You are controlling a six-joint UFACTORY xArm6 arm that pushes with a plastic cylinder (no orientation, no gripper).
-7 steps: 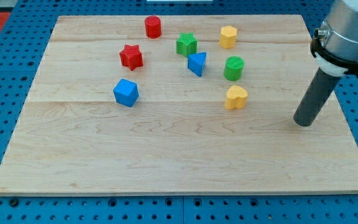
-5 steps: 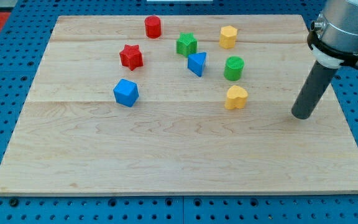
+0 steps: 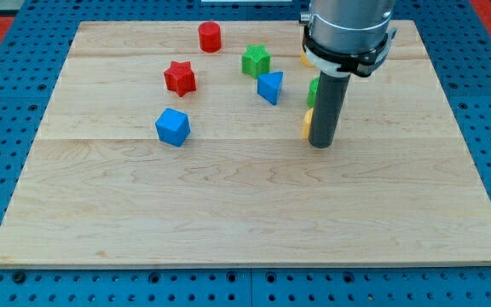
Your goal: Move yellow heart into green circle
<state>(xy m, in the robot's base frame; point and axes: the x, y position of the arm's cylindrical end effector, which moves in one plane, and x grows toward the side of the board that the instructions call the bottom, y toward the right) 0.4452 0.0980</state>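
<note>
Yellow showed only as a thin sliver at the rod's left edge: the yellow heart (image 3: 307,124) sat almost wholly hidden behind the dark rod, with the green circle (image 3: 313,90) just above it, likewise mostly covered. The arm had no jaws to open or close; the tip (image 3: 320,144) rested on the wooden board (image 3: 245,205) at the heart's near side, seemingly touching it or just beside it. Whether heart and circle already touched could not be told, so the push looked begun but not proven finished. Elsewhere on the pale, grained board lay smooth plastic pieces: a red cylinder (image 3: 210,37), a red star (image 3: 179,78), a green block (image 3: 256,61), a blue triangle (image 3: 269,87) and a blue cube (image 3: 173,127).
</note>
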